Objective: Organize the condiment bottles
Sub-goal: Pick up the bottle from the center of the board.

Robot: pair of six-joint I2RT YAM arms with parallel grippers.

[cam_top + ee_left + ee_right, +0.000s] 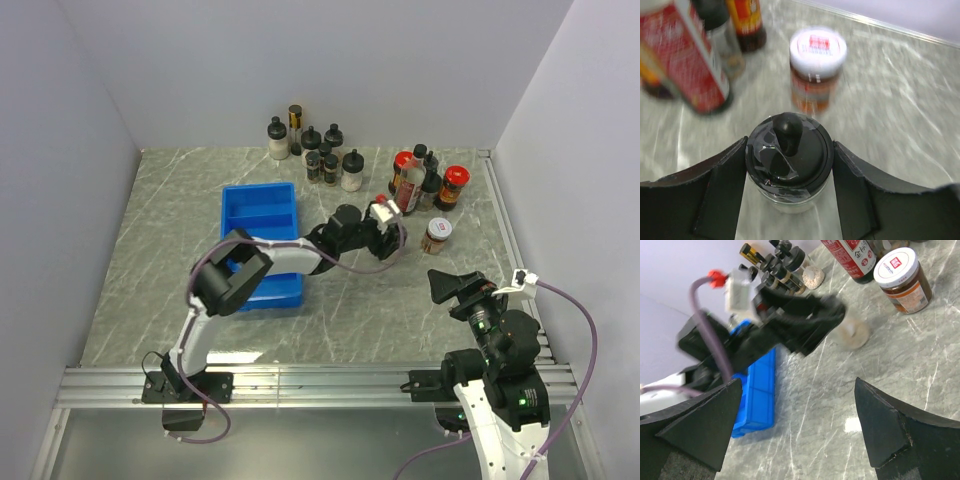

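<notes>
table (400, 300): grey marbled top on which everything stands.
blue tray (260, 195): left of centre; no bottle shows in its compartments, though the left arm hides its near end. The bottles are probably meant to go in groups at the back of the table.
condiment bottles (315, 150): one group stands at the back wall. The back-right cluster (425, 180), with red caps among it, stands apart. The sorting looks well along.
right gripper (798, 382): jaws wide and holding nothing, over the near right of the table, well apart from the bottles.
left gripper (789, 146): reached out past the tray, with a finger against each side of a black cap, so it holds that jar.
white-lidded jar (437, 235): stands alone just beyond the held jar.
black-capped jar (790, 165): between the blue tray and the white-lidded jar. I cannot tell whether it is off the table. The step looks like the pick-up. The next move calls for a straight lift clear of its neighbours, then a carry left to the black-capped group at the back, keeping the jar upright.
</notes>
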